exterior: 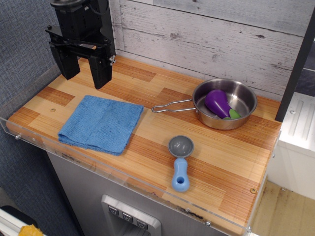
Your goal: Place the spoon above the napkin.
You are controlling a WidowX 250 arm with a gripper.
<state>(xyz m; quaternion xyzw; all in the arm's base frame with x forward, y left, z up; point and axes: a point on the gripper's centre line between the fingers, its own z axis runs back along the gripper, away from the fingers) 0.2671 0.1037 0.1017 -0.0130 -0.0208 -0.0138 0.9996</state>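
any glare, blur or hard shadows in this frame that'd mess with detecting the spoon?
observation.image: sharp, evenly lit; spoon crisp with only a faint shadow; mild highlights inside the steel pan; napkin matte, no glare; gripper dark but well defined.

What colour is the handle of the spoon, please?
Light blue, below a grey bowl; the spoon shows clearly in the only view, observation.image.

Single view: camera high at front, angled down across my wooden plank surface (162, 128) toward back wall.
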